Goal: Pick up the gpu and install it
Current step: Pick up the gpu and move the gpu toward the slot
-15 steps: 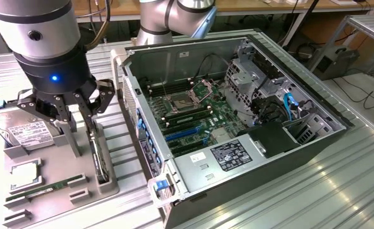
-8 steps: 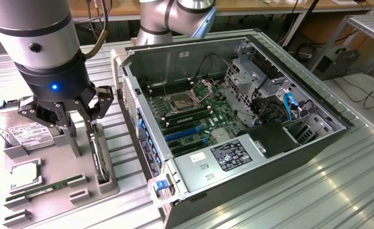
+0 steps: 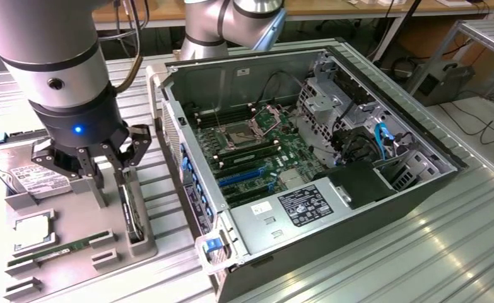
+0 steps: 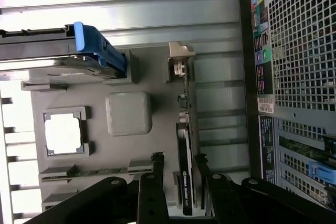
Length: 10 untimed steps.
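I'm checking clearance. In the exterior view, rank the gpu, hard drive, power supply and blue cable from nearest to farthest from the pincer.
1. gpu, upright between the pincer's fingers.
2. hard drive, to the exterior view's left.
3. power supply, inside the computer case.
4. blue cable, deeper in the case, exterior view's right.

Gpu [image 4: 184, 171] edge-on between spread jaws

Some print, even on the gpu [image 4: 185, 166], can be read.
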Motion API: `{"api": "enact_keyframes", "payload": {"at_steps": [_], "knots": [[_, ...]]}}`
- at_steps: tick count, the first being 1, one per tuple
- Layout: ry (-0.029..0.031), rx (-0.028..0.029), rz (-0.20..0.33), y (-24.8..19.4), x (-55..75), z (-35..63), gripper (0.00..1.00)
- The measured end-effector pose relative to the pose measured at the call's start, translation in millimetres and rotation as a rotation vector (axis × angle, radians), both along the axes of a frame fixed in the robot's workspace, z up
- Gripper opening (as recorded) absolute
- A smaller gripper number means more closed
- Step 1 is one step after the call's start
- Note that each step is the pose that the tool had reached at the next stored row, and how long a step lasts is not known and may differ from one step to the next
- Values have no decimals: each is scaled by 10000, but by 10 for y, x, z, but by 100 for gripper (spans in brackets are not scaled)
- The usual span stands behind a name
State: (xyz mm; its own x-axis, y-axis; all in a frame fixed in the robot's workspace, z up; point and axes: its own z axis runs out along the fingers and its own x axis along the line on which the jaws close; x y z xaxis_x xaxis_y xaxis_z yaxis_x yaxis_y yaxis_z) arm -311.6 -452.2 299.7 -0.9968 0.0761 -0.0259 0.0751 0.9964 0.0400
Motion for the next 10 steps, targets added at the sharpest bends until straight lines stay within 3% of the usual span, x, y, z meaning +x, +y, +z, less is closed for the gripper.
{"api": "enact_keyframes", "payload": {"at_steps": [4,10], "knots": [[-48,0,0,-2,17,-81,36],[-64,-1,0,-27,62,-179,36]]}}
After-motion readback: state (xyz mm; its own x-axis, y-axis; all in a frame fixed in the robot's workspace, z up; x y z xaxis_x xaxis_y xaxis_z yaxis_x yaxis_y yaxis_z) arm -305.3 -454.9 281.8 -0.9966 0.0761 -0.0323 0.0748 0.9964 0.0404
